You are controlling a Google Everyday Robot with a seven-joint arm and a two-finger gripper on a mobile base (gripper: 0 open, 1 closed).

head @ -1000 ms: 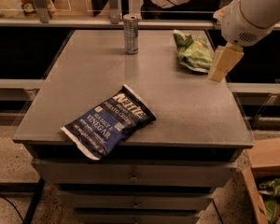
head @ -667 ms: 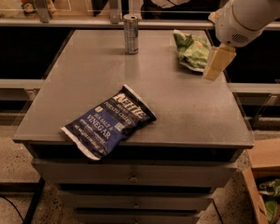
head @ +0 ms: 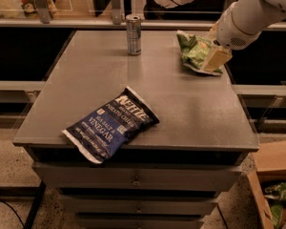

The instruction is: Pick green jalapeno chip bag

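At the near left edge, blue Kettle bag (head: 112, 125), overhanging; by the far edge, silver can (head: 133, 35), upright; at the far right corner, green jalapeno chip bag (head: 195, 51), long axis slanting far-left to near-right, just left of and under gripper (head: 217, 59); jaws part open

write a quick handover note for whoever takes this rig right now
Tool: far right, over the right edge of the green jalapeno chip bag; jaws part open.
Bag: lying on the table, far right corner, not lifted.
Elsewhere: blue Kettle bag at the front edge, silver can at the back.
Done: approach. Left: grasp and lift the green bag.
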